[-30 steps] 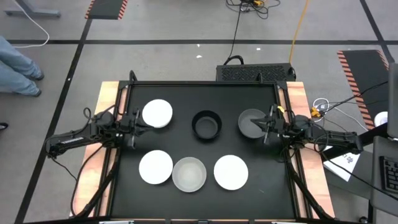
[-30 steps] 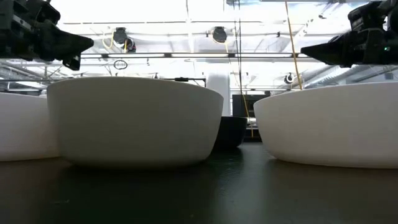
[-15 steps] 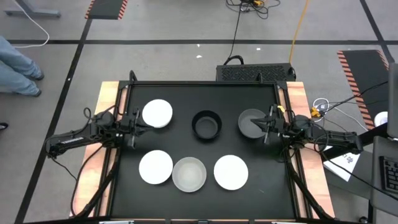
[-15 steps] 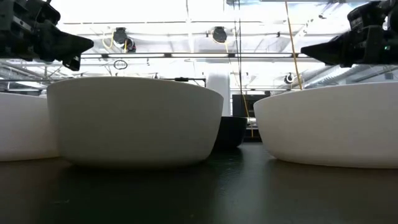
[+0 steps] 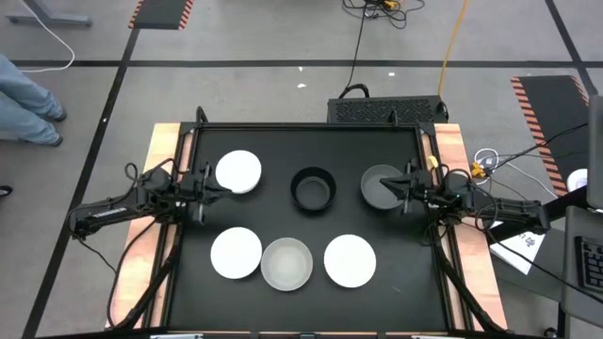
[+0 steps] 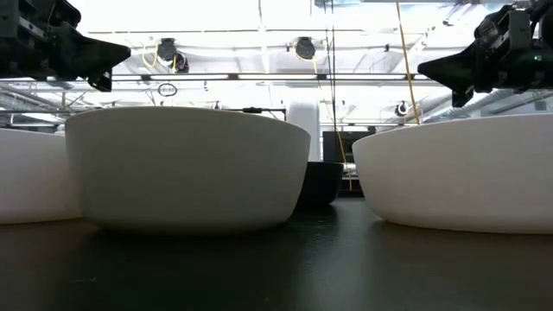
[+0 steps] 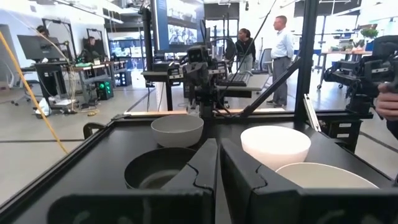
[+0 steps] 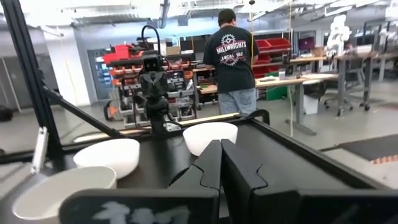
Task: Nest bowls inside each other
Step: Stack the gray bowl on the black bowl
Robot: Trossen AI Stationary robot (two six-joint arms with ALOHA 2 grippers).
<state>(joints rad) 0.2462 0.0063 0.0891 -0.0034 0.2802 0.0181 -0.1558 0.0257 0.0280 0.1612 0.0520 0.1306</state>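
From above, six bowls sat apart on the black counter [image 5: 311, 151]: a white bowl [image 5: 238, 172], a black bowl [image 5: 313, 188] and a dark grey bowl [image 5: 381, 186] in the far row; two white bowls [image 5: 236, 252] [image 5: 350, 260] flanking a light grey bowl [image 5: 286, 263] in the near row. The left end effector [image 5: 215, 186] hovered beside the far white bowl, the right end effector [image 5: 396, 192] over the dark grey bowl's edge. In each wrist view, the fingers [image 7: 205, 165] [image 8: 214, 163] were pressed together, holding nothing.
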